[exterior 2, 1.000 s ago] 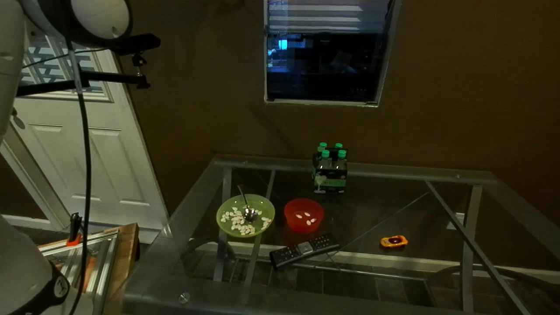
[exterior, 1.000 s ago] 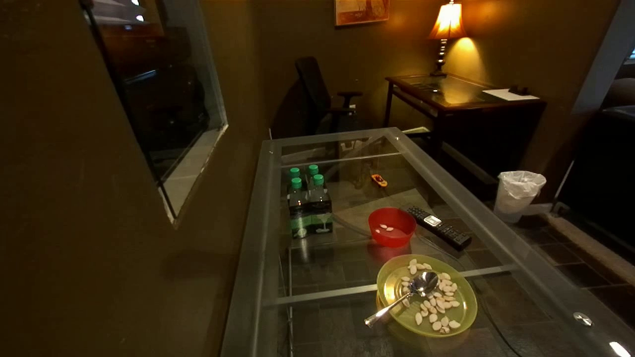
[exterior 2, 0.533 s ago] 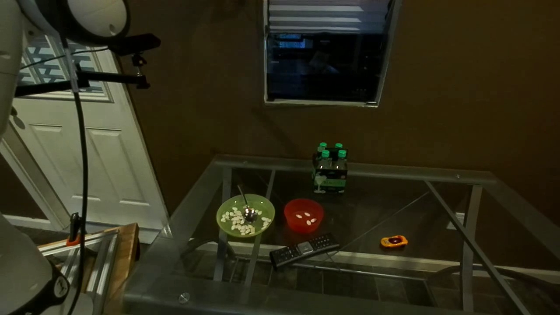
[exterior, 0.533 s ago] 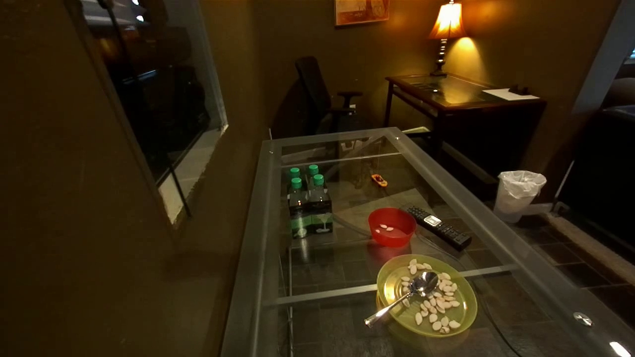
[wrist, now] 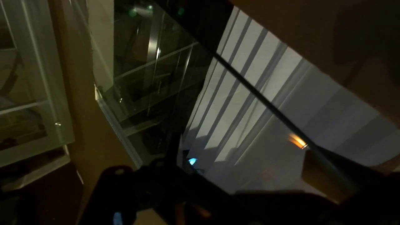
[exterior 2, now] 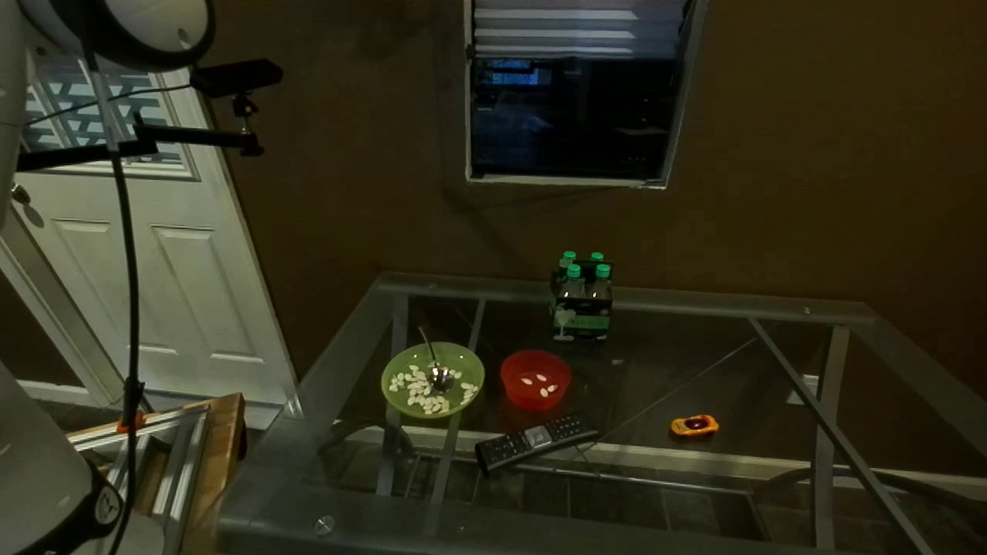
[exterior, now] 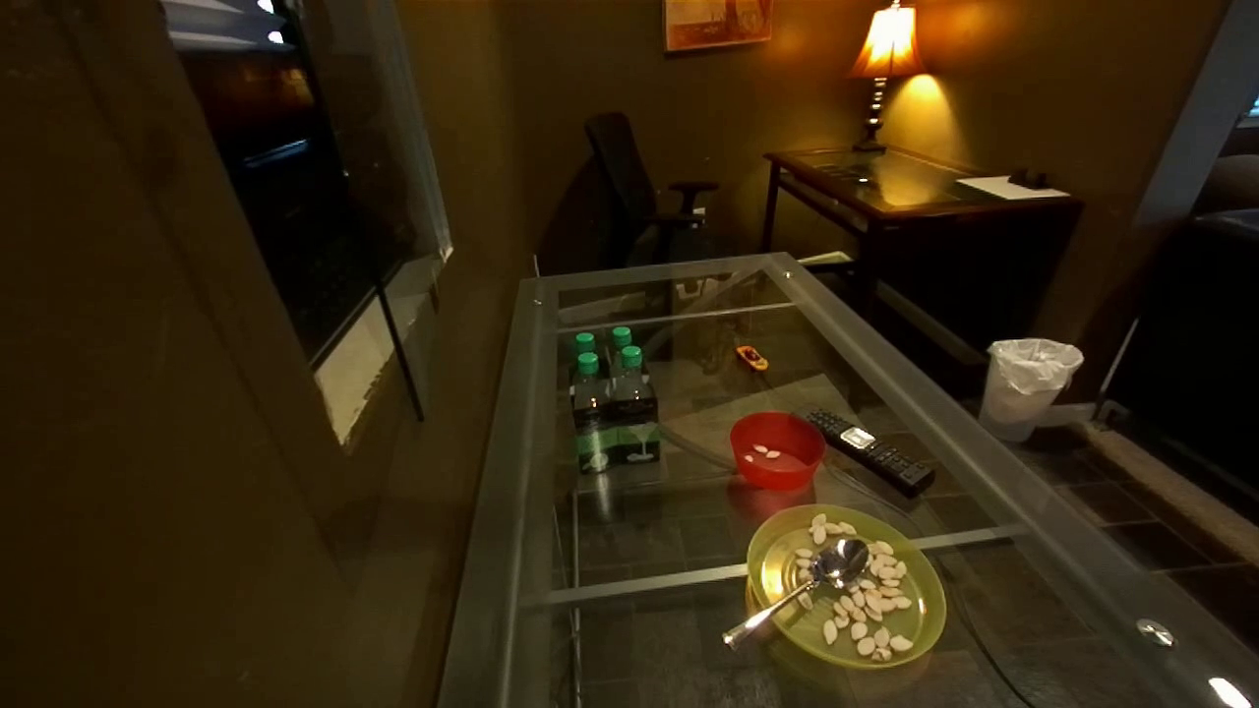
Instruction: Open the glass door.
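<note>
The glass door is a clear, dark-looking pane [exterior: 379,167] in a pale wall frame. Its lower free edge stands out from the wall above the table in an exterior view. It also shows in an exterior view [exterior 2: 570,116] below a band of pale slats. In the wrist view, the pane [wrist: 175,78] reflects the table, and its dark free edge runs diagonally down to the right finger. My gripper [wrist: 247,147] is dark, with its fingers wide apart. I cannot tell if the right finger touches the edge. The gripper is out of sight in both exterior views.
Below is a glass table [exterior 2: 771,297] with a bottle pack [exterior 2: 582,308], green plate of seeds [exterior 2: 401,362], red bowl [exterior 2: 536,393], remote [exterior 2: 537,439] and toy car [exterior 2: 694,425]. A mounted camera [exterior 2: 237,77] juts out beside the arm [exterior 2: 46,493]. A white door [exterior 2: 185,270] stands behind.
The pane's free edge has swung farther out from the wall into the room. The upper arm link and its cable have shifted left in an exterior view. The table things have not moved.
</note>
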Controlling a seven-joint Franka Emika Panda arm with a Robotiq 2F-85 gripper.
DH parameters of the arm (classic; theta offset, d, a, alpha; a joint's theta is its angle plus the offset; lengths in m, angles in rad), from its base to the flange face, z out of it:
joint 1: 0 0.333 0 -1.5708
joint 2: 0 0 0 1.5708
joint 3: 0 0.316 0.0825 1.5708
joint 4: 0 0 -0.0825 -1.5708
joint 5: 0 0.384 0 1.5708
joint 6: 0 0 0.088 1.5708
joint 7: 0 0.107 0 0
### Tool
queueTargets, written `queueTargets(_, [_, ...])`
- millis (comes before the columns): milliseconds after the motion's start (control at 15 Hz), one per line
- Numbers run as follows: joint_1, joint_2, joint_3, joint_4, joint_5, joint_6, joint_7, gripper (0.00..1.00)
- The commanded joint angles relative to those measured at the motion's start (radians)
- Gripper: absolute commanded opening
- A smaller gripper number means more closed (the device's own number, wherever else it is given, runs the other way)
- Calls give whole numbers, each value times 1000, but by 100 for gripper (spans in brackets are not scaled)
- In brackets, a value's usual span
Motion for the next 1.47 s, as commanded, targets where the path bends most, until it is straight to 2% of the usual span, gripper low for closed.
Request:
queueTargets(0, [61, -9, -42, 16, -119, -70, -70, 100])
queueTargets(267, [115, -16, -83, 23, -252, -72, -150, 100])
queueTargets(867, [222, -33, -211, 21, -550, -88, -181, 100])
queueTargets(1200, [262, -56, -265, 8, -657, -158, -197, 100])
queueTargets(1400, [270, -74, -280, -1, -676, -233, -219, 100])
